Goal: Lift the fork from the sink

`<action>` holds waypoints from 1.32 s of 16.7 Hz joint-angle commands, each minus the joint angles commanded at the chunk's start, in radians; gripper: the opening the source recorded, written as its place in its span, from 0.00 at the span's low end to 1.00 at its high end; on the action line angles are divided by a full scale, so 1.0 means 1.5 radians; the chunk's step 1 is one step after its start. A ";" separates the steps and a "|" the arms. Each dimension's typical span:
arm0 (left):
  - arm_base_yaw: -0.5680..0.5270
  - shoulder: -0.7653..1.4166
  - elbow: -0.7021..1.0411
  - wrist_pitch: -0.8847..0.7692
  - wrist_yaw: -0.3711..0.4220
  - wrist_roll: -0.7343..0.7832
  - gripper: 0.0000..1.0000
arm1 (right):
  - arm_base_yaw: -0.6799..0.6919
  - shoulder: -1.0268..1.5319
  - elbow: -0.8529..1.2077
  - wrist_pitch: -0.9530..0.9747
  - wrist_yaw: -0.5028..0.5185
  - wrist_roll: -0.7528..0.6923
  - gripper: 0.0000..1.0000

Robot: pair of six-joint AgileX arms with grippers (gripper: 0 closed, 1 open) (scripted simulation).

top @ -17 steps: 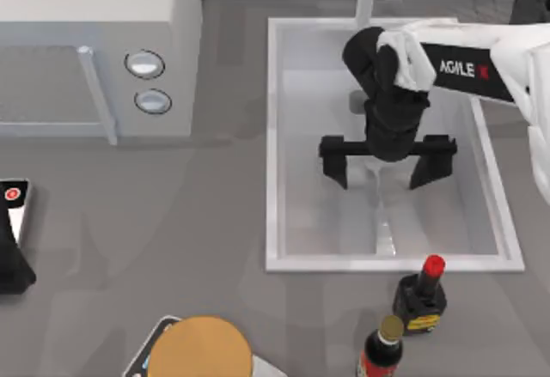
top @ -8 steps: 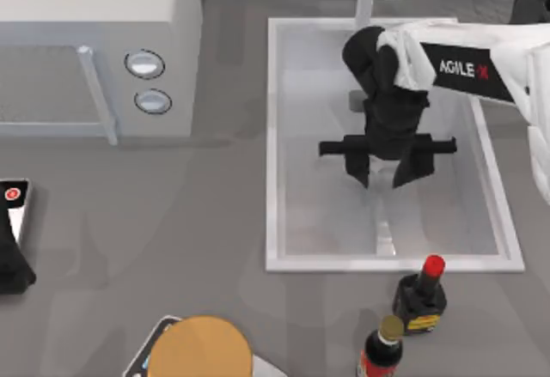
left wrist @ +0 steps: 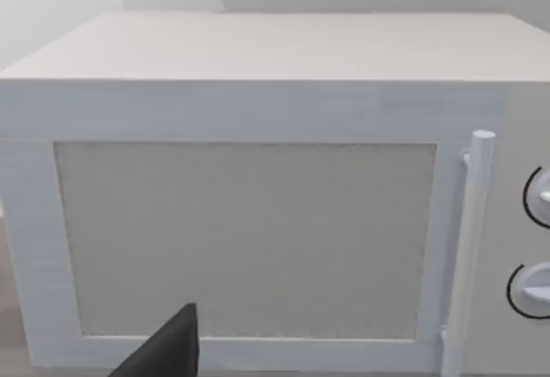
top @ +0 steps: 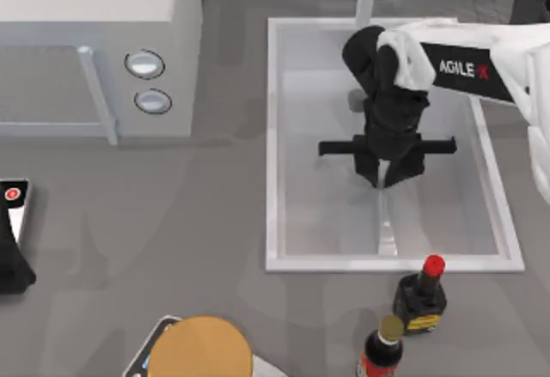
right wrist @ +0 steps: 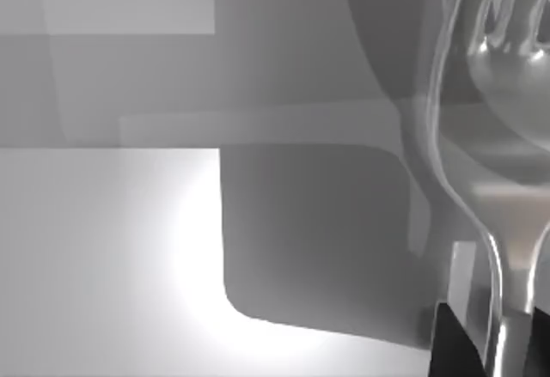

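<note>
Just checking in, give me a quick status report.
Right tool shut on fork in sink. Left tool parked facing microwave. Nothing in the way.

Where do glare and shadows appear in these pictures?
Right wrist view: a bright glare patch lies on the sink floor beside a darker zone; the fork shows glossy reflections, with the right hand shut on its handle. Top view: soft shadows fall under the right arm in the sink.
</note>
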 joint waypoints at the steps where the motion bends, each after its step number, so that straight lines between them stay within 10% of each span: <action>1: 0.000 0.000 0.000 0.000 0.000 0.000 1.00 | 0.000 0.000 0.000 0.000 0.000 0.000 0.00; 22: 0.000 0.000 0.000 0.000 0.000 0.000 1.00 | -0.008 -0.117 0.249 -0.338 0.009 -0.014 0.00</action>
